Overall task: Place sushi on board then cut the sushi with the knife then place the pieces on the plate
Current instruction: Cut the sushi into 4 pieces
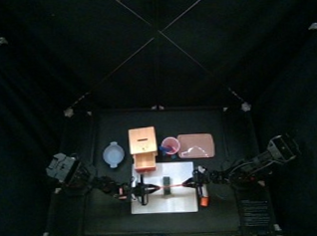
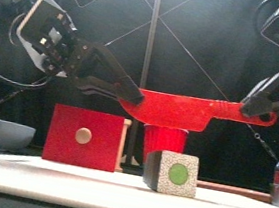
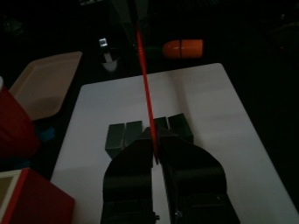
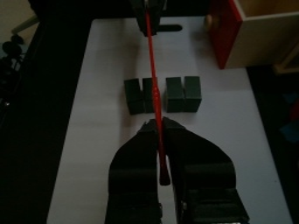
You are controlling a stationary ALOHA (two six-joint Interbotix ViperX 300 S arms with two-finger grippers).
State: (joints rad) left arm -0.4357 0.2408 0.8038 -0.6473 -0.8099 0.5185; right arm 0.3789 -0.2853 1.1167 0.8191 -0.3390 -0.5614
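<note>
Sushi roll (image 4: 162,94) at the middle of the white cutting board (image 3: 216,105), apparently already parted at its middle.
Left hand (image 3: 153,156) and right hand (image 4: 163,133) each clamp an end of the red toy knife (image 2: 182,110), level above the roll; slicing and plating on the pink tray (image 1: 196,144) remain.

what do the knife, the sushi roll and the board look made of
The knife: probably plastic, uniform red, smooth. The sushi roll: dark matt blocks, speckled white end face with a green centre; painted wood or plastic, cannot tell which. The board: likely plastic, flat plain white, matt.
</note>
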